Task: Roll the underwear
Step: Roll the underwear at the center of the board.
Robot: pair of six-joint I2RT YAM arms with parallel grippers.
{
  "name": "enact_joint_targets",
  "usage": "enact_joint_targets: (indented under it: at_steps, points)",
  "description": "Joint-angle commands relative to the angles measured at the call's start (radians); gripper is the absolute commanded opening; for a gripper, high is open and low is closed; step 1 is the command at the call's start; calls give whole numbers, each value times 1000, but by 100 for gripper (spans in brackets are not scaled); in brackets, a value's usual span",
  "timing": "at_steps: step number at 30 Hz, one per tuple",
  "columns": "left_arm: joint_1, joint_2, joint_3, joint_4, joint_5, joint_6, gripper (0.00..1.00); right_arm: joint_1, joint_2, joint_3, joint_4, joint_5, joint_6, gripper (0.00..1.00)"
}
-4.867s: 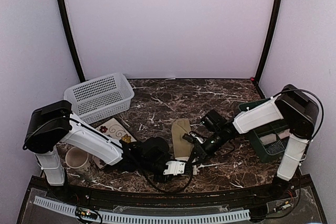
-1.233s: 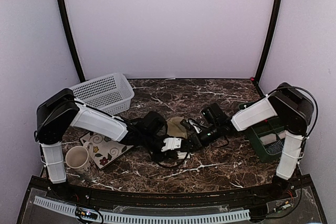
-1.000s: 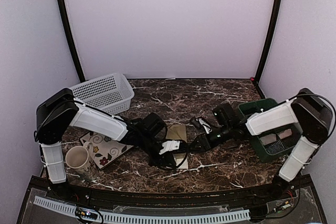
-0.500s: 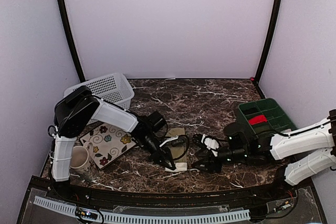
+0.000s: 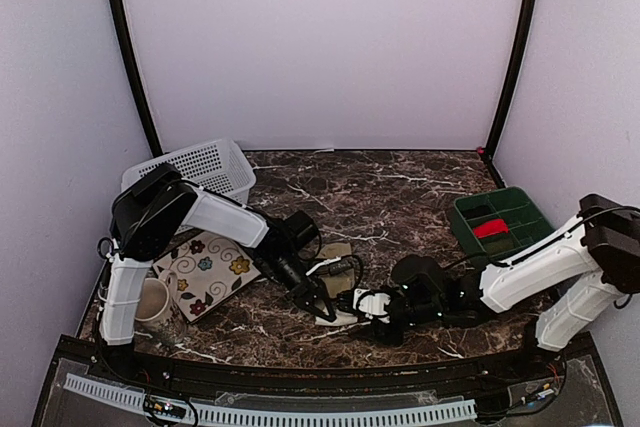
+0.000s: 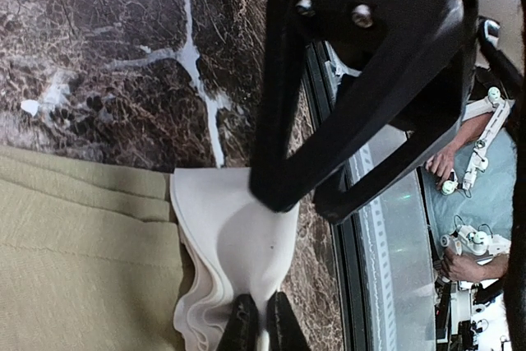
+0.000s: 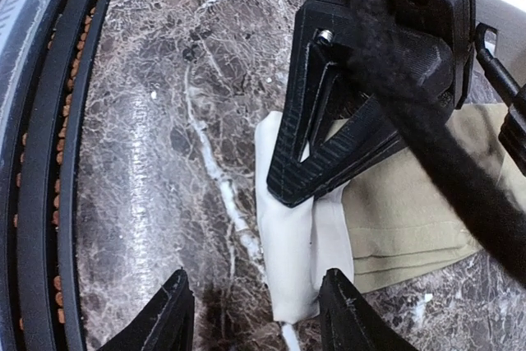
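Note:
The olive-khaki underwear (image 5: 338,259) lies flat on the marble near the front middle, with a white band (image 5: 346,318) at its near end. My left gripper (image 5: 324,311) is shut, pinching that white band (image 6: 238,236) next to the khaki cloth (image 6: 82,260). My right gripper (image 5: 374,307) is open and low, just right of the band. In the right wrist view its fingertips (image 7: 179,310) straddle the band's end (image 7: 292,269), with the khaki cloth (image 7: 403,195) beyond. The pink underwear is out of view.
A white basket (image 5: 190,172) stands at the back left. A floral plate (image 5: 205,267) and a mug (image 5: 148,299) are near the left arm. A green bin (image 5: 500,222) holding a red roll (image 5: 490,228) is at the right. The table's front rail (image 7: 41,162) is close.
My right arm swung away from the cloth to the right, dropped low, then slid left up to the white band. My left gripper moved to the band's near end and stays pinched there.

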Motion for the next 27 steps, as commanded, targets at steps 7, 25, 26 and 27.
enact_joint_targets:
  at_steps: [7,25,26,27]
  points:
    - [8,45,-7,-38,-56,24,1,8,136,40,166,68,-74,44]
    - [103,-361,-265,246,-338,-72,61,-78,117,59,79,-148,152,0]
    - [103,-390,-307,299,-390,-76,63,-89,127,66,75,-178,175,0]
    - [103,-452,-350,351,-421,-80,63,-105,140,78,62,-211,197,0]
